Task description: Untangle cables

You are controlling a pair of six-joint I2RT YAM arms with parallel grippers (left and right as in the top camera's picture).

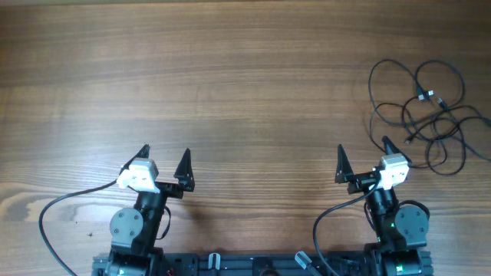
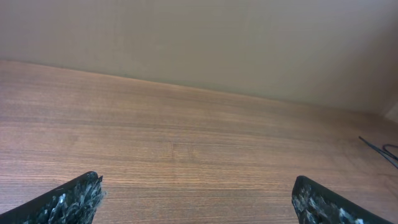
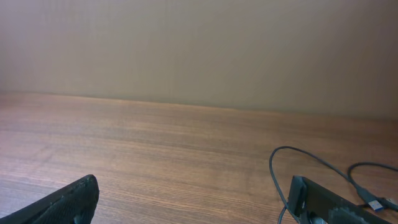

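The cables [image 1: 430, 115] are thin black wires lying in tangled loose loops at the right side of the wooden table, with small plug ends near the top of the bunch. My right gripper [image 1: 364, 155] is open and empty, just left of and in front of the bunch. One loop and a plug show in the right wrist view [image 3: 292, 158], beside my right finger. My left gripper [image 1: 164, 157] is open and empty at the front left, far from the cables. A wire end shows at the right edge of the left wrist view [image 2: 379, 148].
The wooden table [image 1: 230, 84] stretches back to a plain wall. The arm bases and their thicker black cables [image 1: 46, 222] sit along the front edge.
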